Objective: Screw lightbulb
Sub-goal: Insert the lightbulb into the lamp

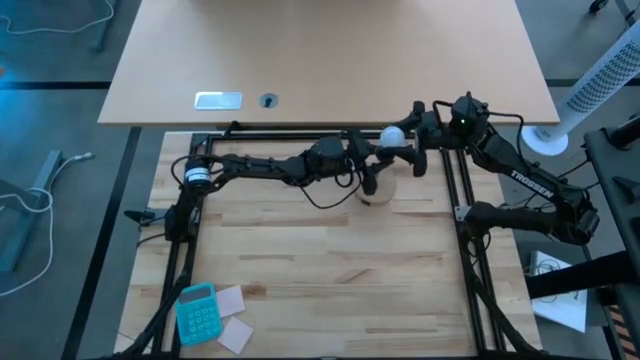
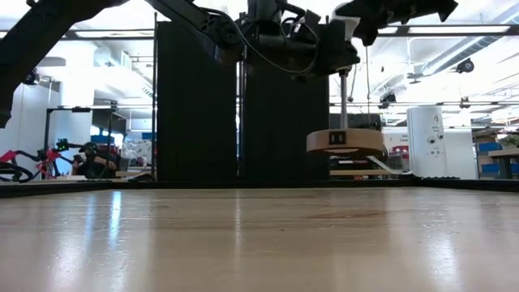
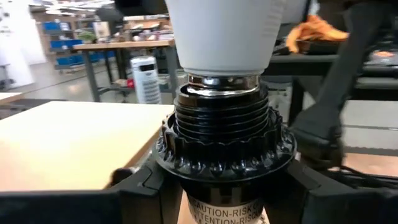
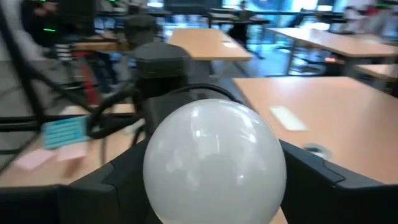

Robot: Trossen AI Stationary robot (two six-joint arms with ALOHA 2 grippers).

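The white lightbulb (image 1: 392, 137) sits with its neck (image 3: 221, 37) in the black ribbed socket (image 3: 224, 124) of a lamp stand. A strip of metal thread shows between the two. The stand's thin post (image 2: 345, 97) and round wooden disc (image 2: 345, 143) hang below the socket, clear of the table. My left gripper (image 1: 368, 165) reaches in from the table's left and is shut on the socket. My right gripper (image 1: 408, 140) comes from the right, with its fingers on either side of the bulb's globe (image 4: 214, 162). My left gripper pinches the socket's lower part (image 3: 186, 199), under its scalloped collar, between its two fingers. It comes in level from the table's left. The stand stays upright and lifted clear of the table. My right gripper has the globe's widest part (image 4: 155, 174) between its two fingers (image 4: 115, 183). It comes about level from the table's right, and no gap shows at either side.
A teal calculator (image 1: 196, 312) and paper notes (image 1: 232, 300) lie at the near left. Black frame rails (image 1: 460, 200) border the work table. A second light-wood desk (image 1: 330, 60) stands beyond the far edge, and a white fan (image 1: 600, 80) stands at the right.
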